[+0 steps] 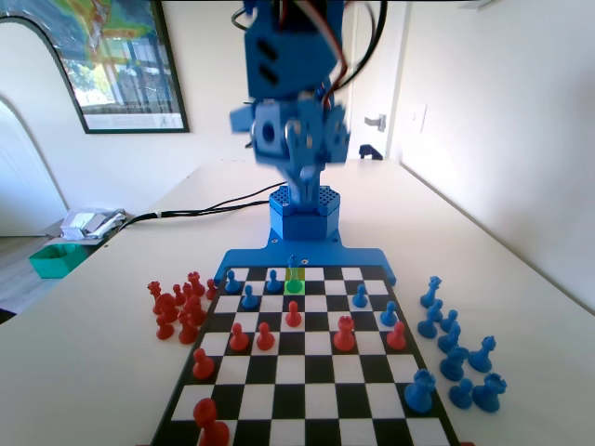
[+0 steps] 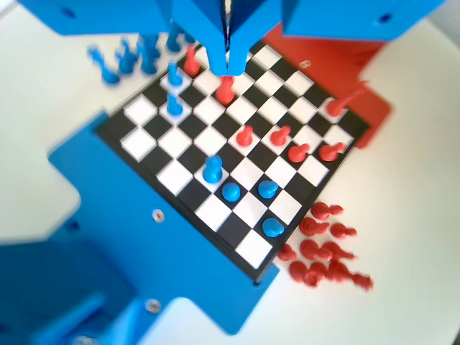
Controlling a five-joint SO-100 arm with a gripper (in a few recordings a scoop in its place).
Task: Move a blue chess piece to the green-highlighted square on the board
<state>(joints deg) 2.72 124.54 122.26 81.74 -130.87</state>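
**Above the board: jaws pressed together on nothing, the piece apparently delivered**

High at the top centre of the wrist view, the gripper (image 2: 227, 65) hangs with its two jaws closed against each other, a thin dark seam between them and nothing held. Seen from there, its tips line up over a red piece (image 2: 225, 89) in mid-board, but well above it, not in contact.

The blue chess piece (image 1: 294, 268) stands upright near the board's far end in the fixed view. Its pointed top rises over the green-highlighted square (image 1: 302, 284) and its lower body is tinted by the green, so I judge it to be on that square. In the wrist view it is the tallest blue piece, left of centre. A blue pawn (image 1: 273, 279) stands just beside it on the left in the fixed view.

If that reading is right, what remains is a clean retreat. The jaws should go straight up and back toward the base, keeping their height while over the red pieces mid-board. They should not swing low across the far rows, where a slim, top-heavy piece and its neighbouring pawn would tip at a light brush.

The blue arm (image 1: 288, 65) is folded high in the upper centre of the fixed view, its wrist blurred and pointing down over the far edge of the board (image 1: 372, 260). Its camera looks steeply down on the squares.
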